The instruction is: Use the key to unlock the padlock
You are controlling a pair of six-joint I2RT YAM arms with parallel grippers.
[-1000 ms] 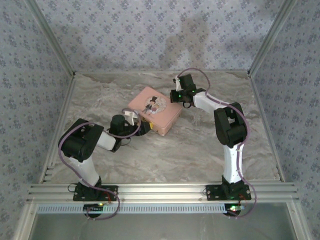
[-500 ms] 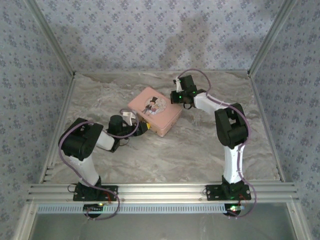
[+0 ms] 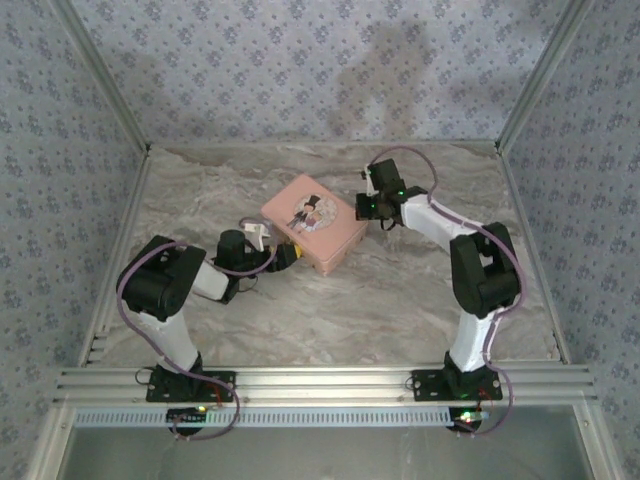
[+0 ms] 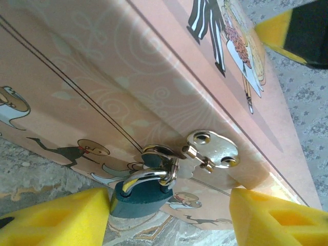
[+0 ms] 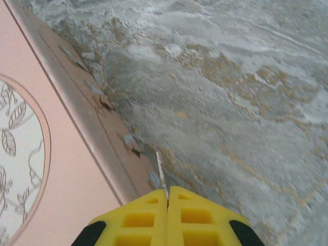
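Observation:
The padlock [image 4: 139, 199], small and dark blue with a silver shackle, hangs from the hasp [image 4: 212, 151] on the near side of the pink tin [image 3: 312, 222]. My left gripper [image 4: 166, 223] is open around it. The lock's body lies close against the left yellow pad [image 4: 51, 220], and the other pad [image 4: 277, 218] stands well clear. My right gripper [image 5: 167, 193] is shut on the key [image 5: 161, 171], whose thin blade sticks out from between the pads. It hovers beside the tin's [image 5: 46, 169] far right edge, over the marble table [image 5: 246, 102].
The tin sits mid-table, with my left gripper [image 3: 288, 256] at its near side and my right gripper [image 3: 372, 207] at its far right corner. Bare marble table [image 3: 380, 290] spreads to the front and right. Patterned walls enclose three sides.
The right arm has swung to the right, off the tin's far corner. The tin has shifted slightly right. The left arm has stayed by the lock.

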